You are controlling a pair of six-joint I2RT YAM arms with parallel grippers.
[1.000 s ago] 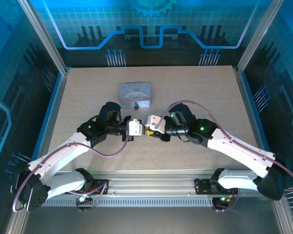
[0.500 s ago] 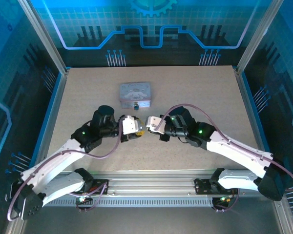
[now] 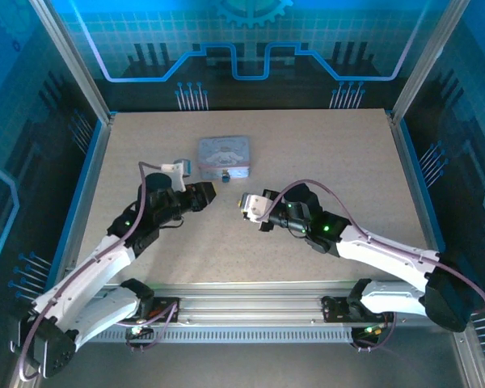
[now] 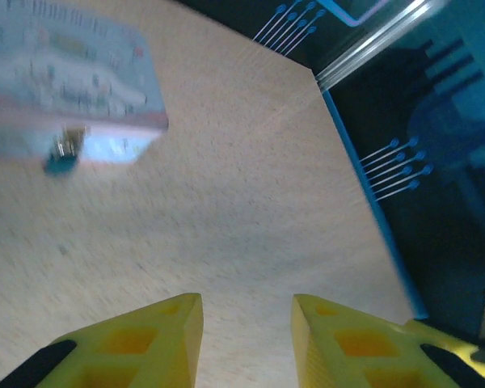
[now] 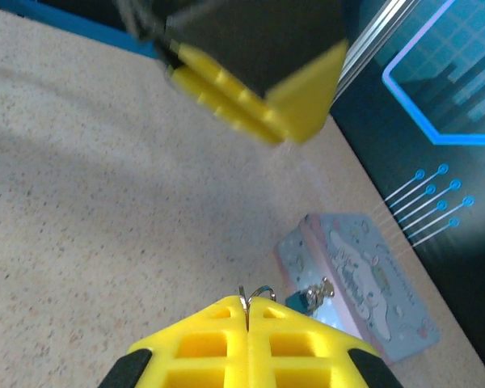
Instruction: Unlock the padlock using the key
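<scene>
Key (image 5: 245,299) pinched in our right hand (image 5: 248,311), left hand (image 4: 246,311) spread and empty, we should bring them together and pass the key to the left.

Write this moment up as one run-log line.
left claw: open, empty | right claw: shut on key | padlock: by tin, untouched | key: not yet at padlock

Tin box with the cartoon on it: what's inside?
The lid of the tin box is shut, so the inside is hidden. What shows is the printed lid, and the small blue padlock against its front wall.
</scene>
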